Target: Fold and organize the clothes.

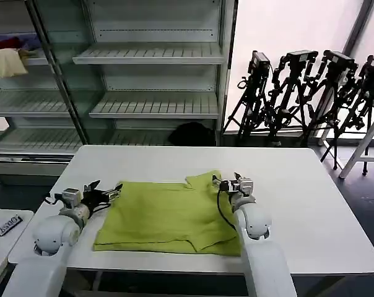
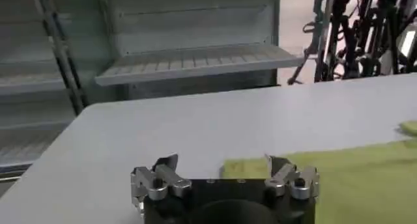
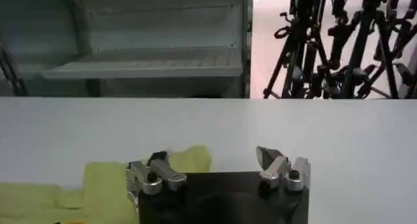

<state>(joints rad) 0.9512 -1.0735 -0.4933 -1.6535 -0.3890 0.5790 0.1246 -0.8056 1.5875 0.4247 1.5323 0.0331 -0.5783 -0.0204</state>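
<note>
The lime yellow-green shirt (image 1: 168, 216) lies partly folded on the white table (image 1: 304, 210), a flap turned over at its right side. My left gripper (image 1: 104, 193) hovers open at the shirt's left edge, its jaws spread with nothing between them; the wrist view shows the shirt edge (image 2: 352, 180) just beyond the left gripper (image 2: 221, 163). My right gripper (image 1: 231, 184) stands open at the shirt's upper right corner, with the yellow-green fabric (image 3: 111, 180) beside the right gripper (image 3: 212, 160) and partly under it.
Metal shelving (image 1: 156, 102) stands behind the table, with a cream cloth (image 1: 7, 62) and a red cloth (image 1: 4, 42) on its upper left shelf. Black tripods (image 1: 311, 93) cluster at the back right. A white side table (image 1: 1, 232) sits at the left.
</note>
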